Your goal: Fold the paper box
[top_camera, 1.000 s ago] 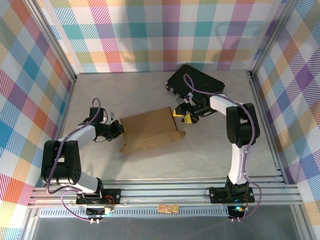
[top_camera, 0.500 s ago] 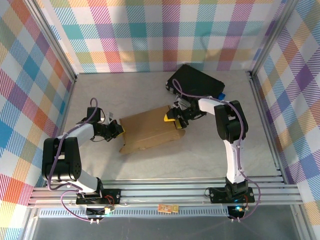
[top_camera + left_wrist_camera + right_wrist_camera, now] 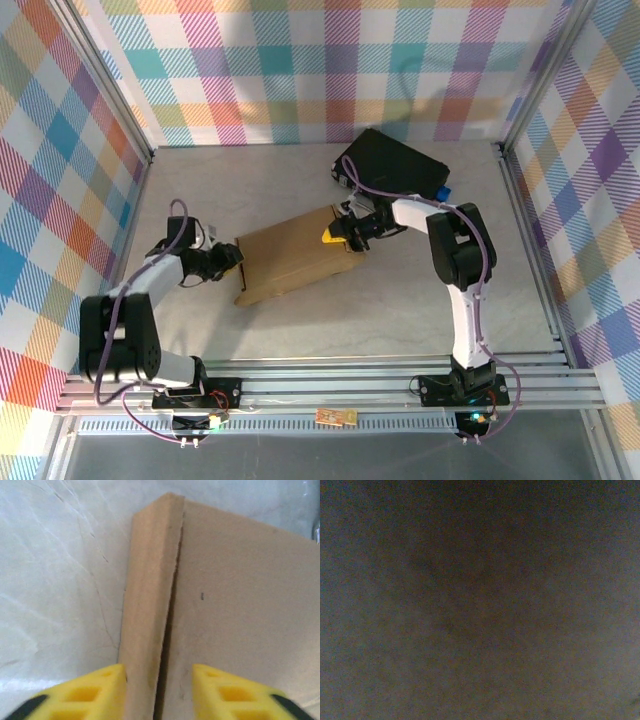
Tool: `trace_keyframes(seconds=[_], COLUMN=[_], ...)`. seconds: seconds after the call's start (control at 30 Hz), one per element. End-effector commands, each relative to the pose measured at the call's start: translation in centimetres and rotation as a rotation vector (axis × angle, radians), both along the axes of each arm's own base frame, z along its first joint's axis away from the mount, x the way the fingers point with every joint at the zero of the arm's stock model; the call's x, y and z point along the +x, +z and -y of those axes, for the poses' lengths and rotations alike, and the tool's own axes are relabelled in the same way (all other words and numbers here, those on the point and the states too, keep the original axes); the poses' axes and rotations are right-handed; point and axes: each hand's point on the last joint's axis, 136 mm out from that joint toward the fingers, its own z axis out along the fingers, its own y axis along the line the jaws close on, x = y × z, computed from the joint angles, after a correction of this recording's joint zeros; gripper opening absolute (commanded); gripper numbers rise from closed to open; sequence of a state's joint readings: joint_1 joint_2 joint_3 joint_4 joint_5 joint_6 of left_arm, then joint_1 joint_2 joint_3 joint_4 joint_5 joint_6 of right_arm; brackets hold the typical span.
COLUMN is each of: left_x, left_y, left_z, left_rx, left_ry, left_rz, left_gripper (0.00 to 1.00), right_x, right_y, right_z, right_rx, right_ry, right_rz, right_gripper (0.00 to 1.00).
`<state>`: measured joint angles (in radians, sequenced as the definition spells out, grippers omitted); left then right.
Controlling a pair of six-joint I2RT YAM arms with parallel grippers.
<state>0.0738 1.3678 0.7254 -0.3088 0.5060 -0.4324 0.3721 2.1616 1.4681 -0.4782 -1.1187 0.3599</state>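
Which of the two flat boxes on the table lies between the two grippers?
The brown paper box, mid-table: the left gripper is at its left edge, the right gripper at its right end. The black case lies farther back.

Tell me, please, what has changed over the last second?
The right gripper moved left, from beside the box onto its right end. The left gripper, shut before, opened at the box's left edge, with its fingers either side of the folded edge. The box itself barely shifted; the black case stayed put.
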Motion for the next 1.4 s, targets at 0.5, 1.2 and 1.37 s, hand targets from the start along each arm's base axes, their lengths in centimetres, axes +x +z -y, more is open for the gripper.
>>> trace_keyframes(seconds=[0.5, 1.2, 1.37], left_x=[5.1, 3.0, 3.9], left_y=[10.8, 9.6, 9.7], left_z=[-0.5, 6.5, 7.8], left_rx=[-0.413, -0.655, -0.737], left_ry=[0.494, 0.465, 0.477], left_rz=[-0.049, -0.341, -0.338], left_gripper=[1.0, 0.94, 0.91], right_x=[1.2, 2.3, 2.5], right_y=[11.0, 10.8, 10.7], right_z=[5.5, 6.5, 6.4], right_rx=[-0.003, 0.004, 0.008], right_ry=[-0.227, -0.292, -0.291], right_rz=[-0.479, -0.597, -0.605], right_gripper=[0.42, 0.41, 0.41])
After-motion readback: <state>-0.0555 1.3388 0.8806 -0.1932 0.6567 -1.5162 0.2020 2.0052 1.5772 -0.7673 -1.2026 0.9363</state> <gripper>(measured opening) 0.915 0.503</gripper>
